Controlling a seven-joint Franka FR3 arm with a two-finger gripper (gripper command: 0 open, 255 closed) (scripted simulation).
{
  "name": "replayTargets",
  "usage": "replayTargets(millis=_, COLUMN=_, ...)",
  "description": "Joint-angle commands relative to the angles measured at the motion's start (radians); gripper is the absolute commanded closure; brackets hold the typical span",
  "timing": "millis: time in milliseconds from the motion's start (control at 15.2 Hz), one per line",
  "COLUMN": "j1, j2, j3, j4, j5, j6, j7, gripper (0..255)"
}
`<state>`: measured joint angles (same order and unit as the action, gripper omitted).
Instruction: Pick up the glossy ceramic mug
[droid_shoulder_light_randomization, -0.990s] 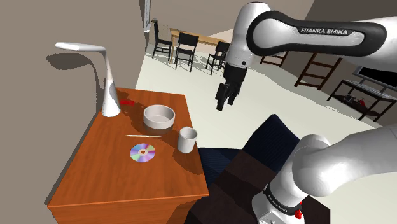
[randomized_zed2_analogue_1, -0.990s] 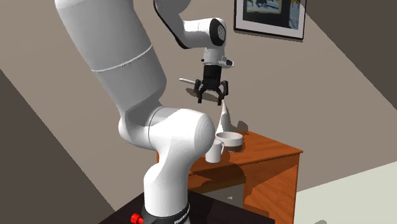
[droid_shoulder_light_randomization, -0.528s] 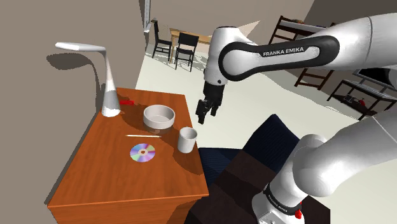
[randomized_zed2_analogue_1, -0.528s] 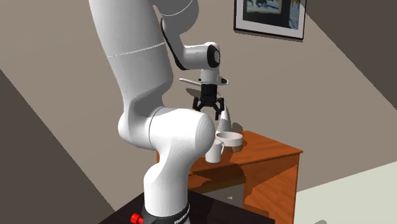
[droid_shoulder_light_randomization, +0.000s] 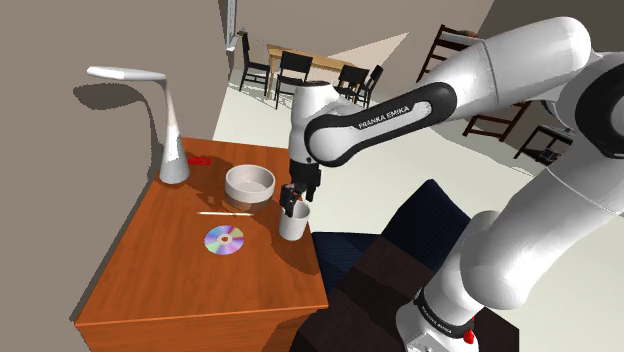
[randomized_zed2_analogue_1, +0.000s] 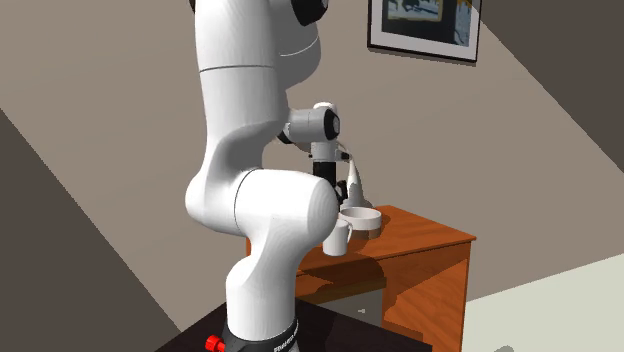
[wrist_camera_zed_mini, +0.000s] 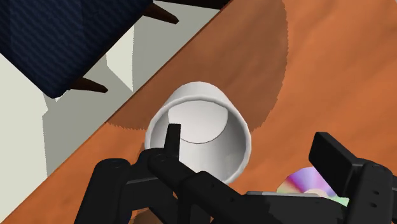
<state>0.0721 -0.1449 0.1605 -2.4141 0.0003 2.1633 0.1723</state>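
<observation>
A plain white mug stands upright near the wooden table's edge, on the shoulder view's right side. My black gripper hangs just above its rim, open. Seen from the wrist, the mug is empty, with one fingertip over its mouth and the other beyond its wall toward the disc; my gripper holds nothing. In the second exterior view the mug peeks out beside the arm's white body, and the gripper is partly hidden above it.
A white bowl sits just behind the mug. A shiny disc and a thin white stick lie to the shoulder view's left of the mug. A white lamp stands at the table's back corner. A dark blue armchair adjoins the table.
The arm swung down and toward the shoulder view's left, from over the floor to just above the mug. The fingers stayed open.
</observation>
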Motion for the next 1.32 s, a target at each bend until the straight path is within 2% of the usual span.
replayTargets(millis=0, j1=0.001, j2=0.079, j3=0.012, j4=0.028, j5=-0.029, j6=0.047, j7=0.028, gripper=0)
replayTargets(millis=66, j1=0.003, j2=0.117, j3=0.016, j4=0.041, j5=-0.044, j6=0.069, j7=0.043, gripper=0)
replayTargets(millis=528, j1=0.004, j2=0.187, j3=0.014, j4=0.014, j5=-0.065, j6=0.165, j7=0.06, gripper=0)
replayTargets(millis=726, j1=0.004, j2=0.193, j3=0.014, j4=0.012, j5=-0.067, j6=0.172, j7=0.062, gripper=0)
replayTargets(millis=792, j1=0.003, j2=0.194, j3=0.014, j4=0.013, j5=-0.067, j6=0.172, j7=0.061, gripper=255)
replayTargets(millis=1254, j1=0.003, j2=0.194, j3=0.014, j4=0.013, j5=-0.067, j6=0.172, j7=0.061, gripper=255)
